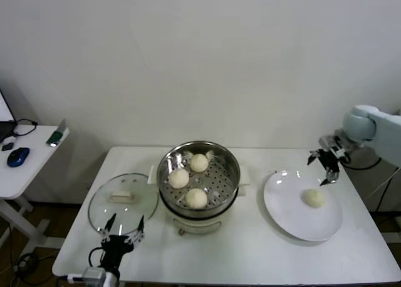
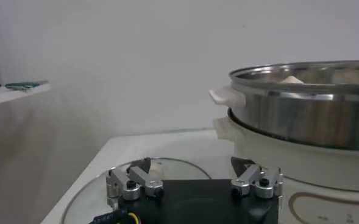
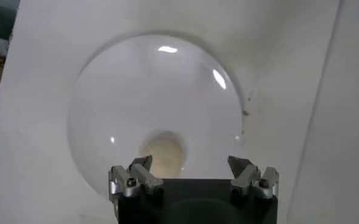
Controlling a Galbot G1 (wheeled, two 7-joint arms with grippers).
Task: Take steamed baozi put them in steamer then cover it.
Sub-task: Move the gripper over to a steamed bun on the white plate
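1. R gripper wide open, empty, above plate; last bun just below it.
2. L gripper wide open, empty, at lid near edge.
3. Three buns in steamer.

white table | white plate on its right side | side desk at left: blue mouse

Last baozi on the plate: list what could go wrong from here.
1. The right hand hangs open above the plate, nearly straight over the last baozi; closing off-centre could nudge the round bun away.
2. The steamer already holds three buns; dropping the fourth could land on one.
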